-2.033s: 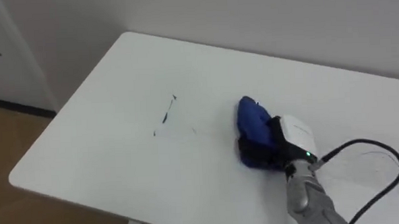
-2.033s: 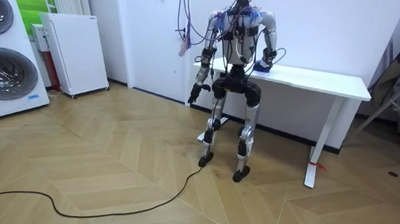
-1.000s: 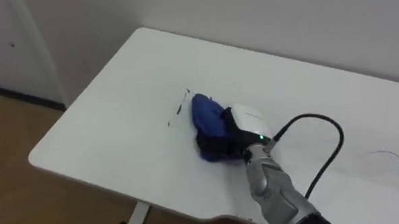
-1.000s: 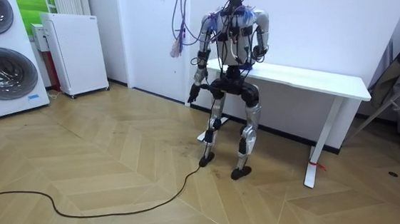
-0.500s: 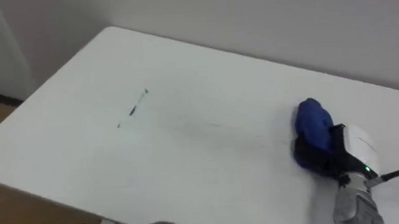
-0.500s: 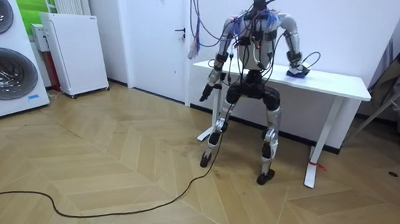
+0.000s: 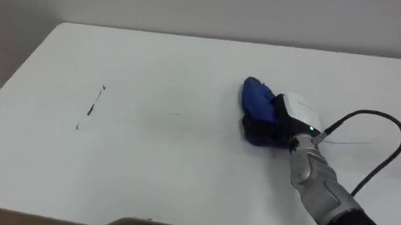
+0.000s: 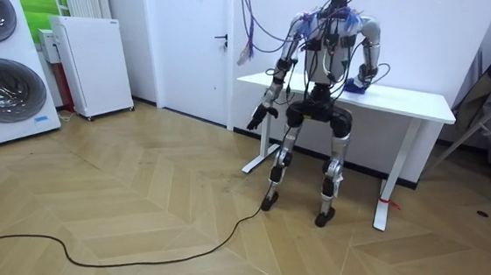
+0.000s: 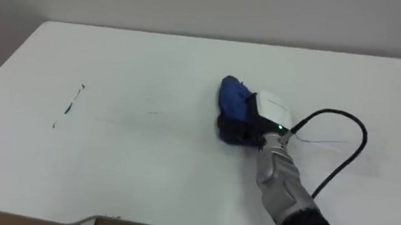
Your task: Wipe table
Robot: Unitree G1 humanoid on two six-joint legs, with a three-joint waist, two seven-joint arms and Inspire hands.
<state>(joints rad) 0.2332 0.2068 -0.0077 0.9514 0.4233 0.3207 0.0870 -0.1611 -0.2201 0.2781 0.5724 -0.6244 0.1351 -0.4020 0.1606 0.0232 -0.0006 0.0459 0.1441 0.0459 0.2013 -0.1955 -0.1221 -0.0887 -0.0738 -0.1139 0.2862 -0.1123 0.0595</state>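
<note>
My right hand (image 7: 290, 122), curled round the blue cloth (image 7: 256, 100), had swung back from the frame's right edge to centre-right of the table (image 7: 190, 181), but the dark mark (image 7: 95, 103) at left stayed unwiped, well apart from the cloth, so I judged the wiping unfinished.

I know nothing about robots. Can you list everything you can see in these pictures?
table: one, white, by the wall.
cloth: one, blue, bunched on the table, right of its middle.
mark: one, dark and short, on the table's left part.
washing machines: two, white, stacked at the room view's left.
cabinet: one, white, beside the machines.
floor: wooden, brown.
right robot hand: one, dark with a white back, on the cloth.
left robot hand: one, dark, hanging near the table's end.
</note>
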